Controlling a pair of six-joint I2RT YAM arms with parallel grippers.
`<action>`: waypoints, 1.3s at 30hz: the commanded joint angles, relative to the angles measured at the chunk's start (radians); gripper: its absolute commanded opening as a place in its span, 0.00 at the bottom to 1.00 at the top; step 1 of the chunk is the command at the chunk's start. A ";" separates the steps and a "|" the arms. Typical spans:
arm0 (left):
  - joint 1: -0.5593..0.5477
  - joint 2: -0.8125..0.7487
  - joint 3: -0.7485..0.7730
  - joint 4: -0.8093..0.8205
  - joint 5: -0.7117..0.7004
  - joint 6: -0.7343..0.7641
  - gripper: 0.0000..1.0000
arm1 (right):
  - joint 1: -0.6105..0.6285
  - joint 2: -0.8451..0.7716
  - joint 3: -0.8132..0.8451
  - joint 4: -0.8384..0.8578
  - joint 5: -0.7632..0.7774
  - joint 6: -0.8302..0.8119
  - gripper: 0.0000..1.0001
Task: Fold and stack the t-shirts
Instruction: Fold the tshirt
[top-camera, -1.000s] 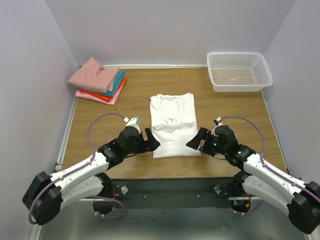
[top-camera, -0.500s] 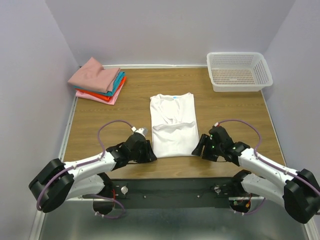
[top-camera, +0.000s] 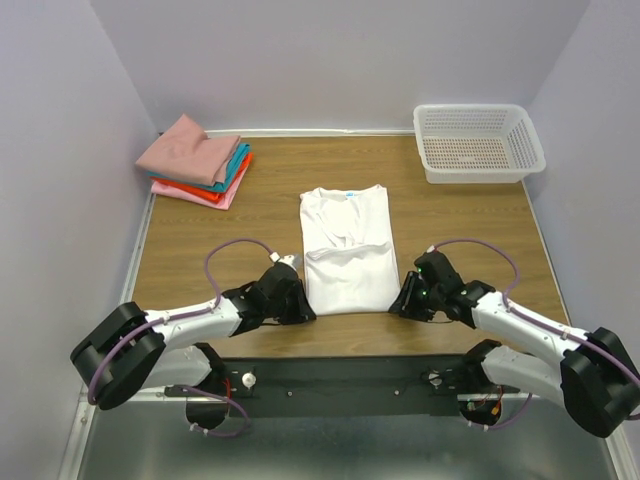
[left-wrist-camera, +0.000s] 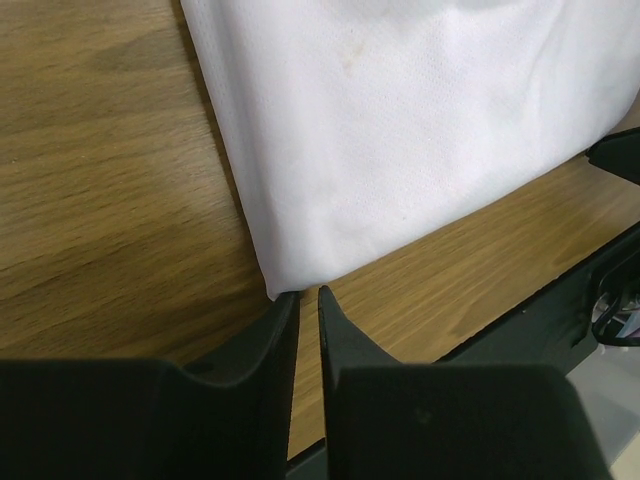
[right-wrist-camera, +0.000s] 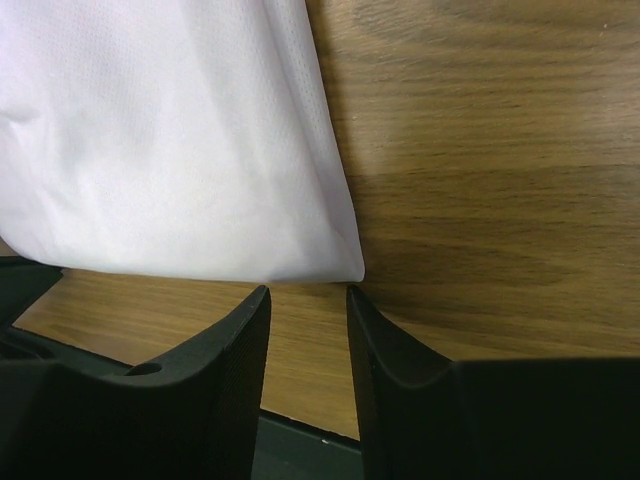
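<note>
A plain white t-shirt (top-camera: 345, 240), partly folded, lies flat at the middle of the wooden table (top-camera: 460, 225), its neck toward the back. My left gripper (top-camera: 303, 305) is low at its near left corner. In the left wrist view, that gripper (left-wrist-camera: 308, 292) has its jaws almost together, with only a thin slit that shows wood. The t-shirt (left-wrist-camera: 420, 130) corner touches the tips. My right gripper (top-camera: 397, 303) is at the near right corner. Its wrist view shows the gripper (right-wrist-camera: 308, 290) open, with the t-shirt (right-wrist-camera: 170, 150) corner just beyond the tips. Several folded t-shirts (top-camera: 195, 160) are stacked at the back left.
A white perforated basket (top-camera: 478, 142) stands at the back right. The table's near edge meets a black rail (top-camera: 340, 375) just on the near side of both grippers. Grey walls close in the left, right and back sides.
Both arms have moved down and inward to the shirt's near corners. Both grippers have narrowed from wide open, the left one much more than the right.
</note>
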 joint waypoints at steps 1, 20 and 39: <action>-0.004 0.004 0.012 -0.073 -0.067 0.001 0.21 | 0.006 0.037 0.011 -0.029 0.060 -0.015 0.43; -0.004 0.077 0.055 -0.047 -0.132 0.023 0.00 | 0.004 0.073 0.046 -0.030 0.170 -0.006 0.43; -0.004 -0.177 0.119 -0.067 -0.262 0.133 0.00 | 0.003 -0.017 0.178 -0.049 0.063 -0.095 0.00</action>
